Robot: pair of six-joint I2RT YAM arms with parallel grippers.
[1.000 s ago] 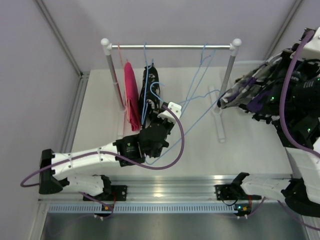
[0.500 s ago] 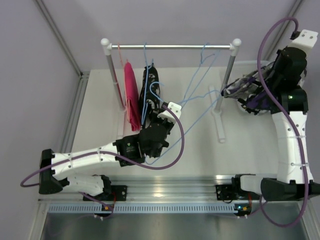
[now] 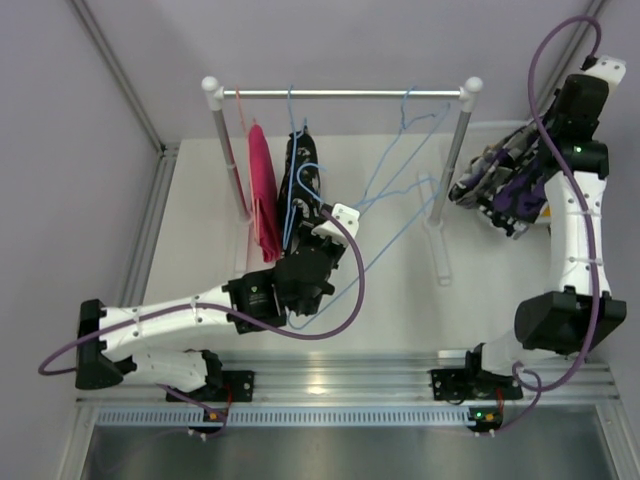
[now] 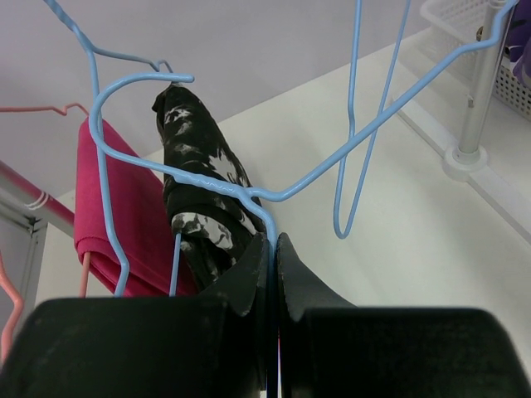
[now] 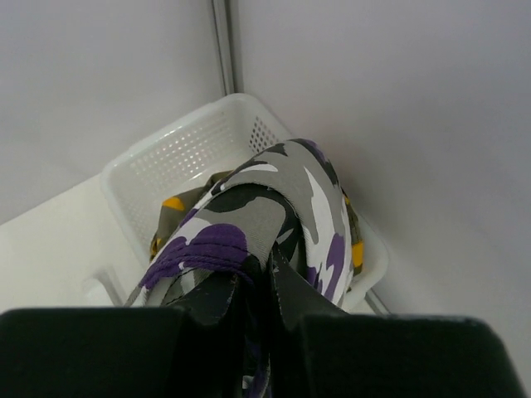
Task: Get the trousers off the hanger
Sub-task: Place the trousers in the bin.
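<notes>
Fingers on the right clench camo trousers above the basket.
Left fingers pinch the blue hanger; black trousers hang just ahead.

Below the rail, near its left end: hot pink trousers hanging, black-and-white print trousers just right of them on a blue hanger. Left gripper on another, empty blue hanger, near its hook. More blue hangers slanting from the rail's right half. Beyond the rail's right end: purple-white-black camouflage trousers bunched in the right gripper.
</notes>
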